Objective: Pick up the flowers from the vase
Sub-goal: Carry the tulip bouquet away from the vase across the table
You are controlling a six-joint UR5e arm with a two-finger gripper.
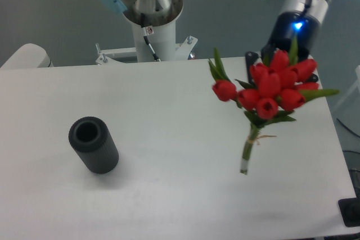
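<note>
Over the right side of the table (pixel 169 139), well apart from the vase (pixel 93 144): flowers (pixel 270 91) aloft, stems slanting down-left, tips clear of the tabletop. Behind the blooms, gripper (pixel 281 60) mostly hidden, apparently clamped on the flowers. At left, vase upright, mouth bare.
</note>
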